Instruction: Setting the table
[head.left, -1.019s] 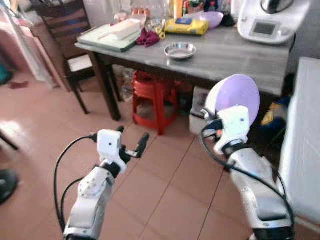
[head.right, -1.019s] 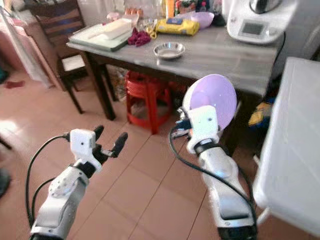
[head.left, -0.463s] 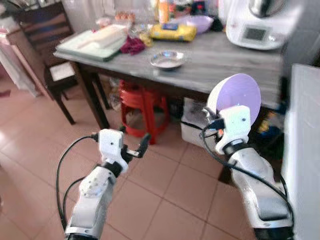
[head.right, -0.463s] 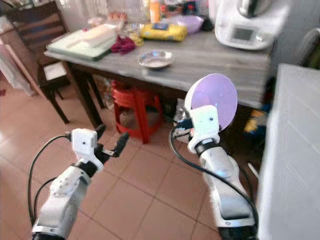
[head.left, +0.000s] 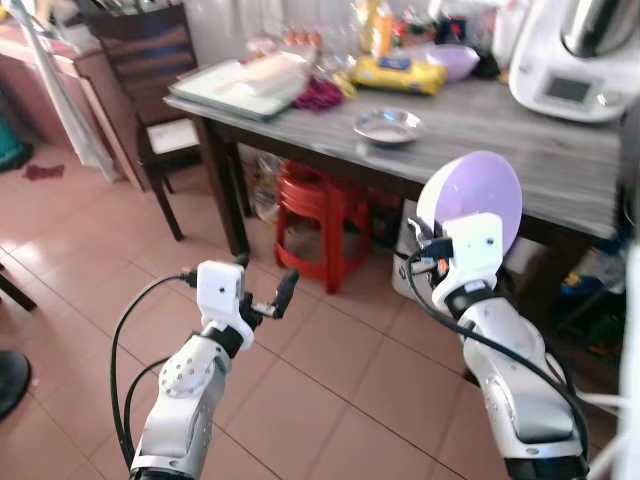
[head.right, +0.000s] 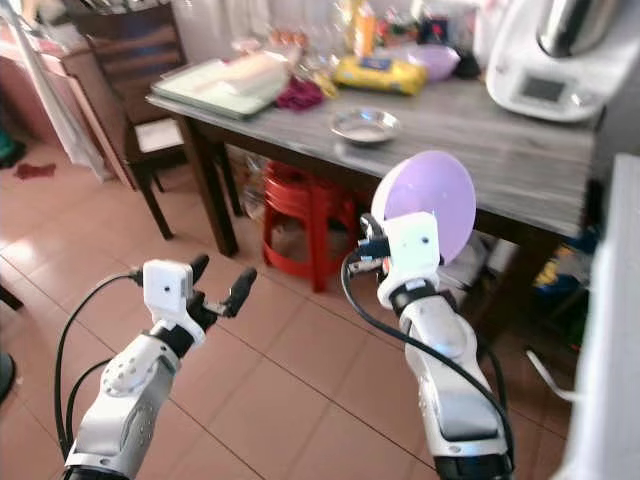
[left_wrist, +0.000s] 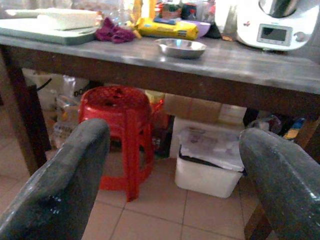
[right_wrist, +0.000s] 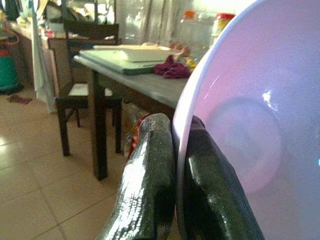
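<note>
The right gripper (right_wrist: 172, 170) pinches the rim of a lilac bowl (head.left: 472, 200) held upright near the grey table (head.left: 500, 130), while the left gripper (head.left: 262, 292), fingers spread, hovers over the tiled floor (head.left: 330, 370) before what looks like a red stool (left_wrist: 117, 125).

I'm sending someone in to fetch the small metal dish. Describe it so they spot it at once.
Go to the grey wooden table with the red plastic stool under it. The metal dish sits alone near the front edge, in front of the yellow packet. It is the one shiny, shallow, round steel piece there; the bowl behind it is purple.
</note>
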